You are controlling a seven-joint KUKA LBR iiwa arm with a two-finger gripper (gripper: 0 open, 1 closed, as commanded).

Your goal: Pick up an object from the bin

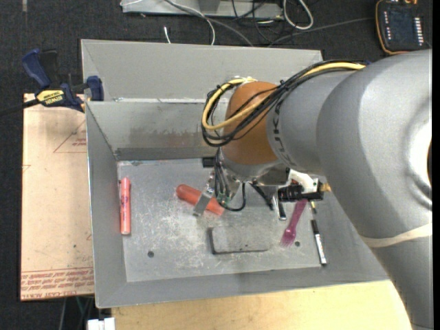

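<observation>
My gripper point(220, 190) hangs low in the middle of the bin, under the arm's orange cover. It is right above the right end of an orange-red, carrot-shaped thing point(187, 194) that lies slanting on the floor. A small grey piece point(201, 207) crosses that orange thing just left of the gripper. A flat dark grey rectangle point(238, 240) lies a little in front of the gripper.
A pink-red bar point(125, 205) lies along the left wall. On the right lie a magenta fork point(293, 226), a thin black pen point(318, 243) and a white and black piece point(300, 190). The arm covers the bin's right back part.
</observation>
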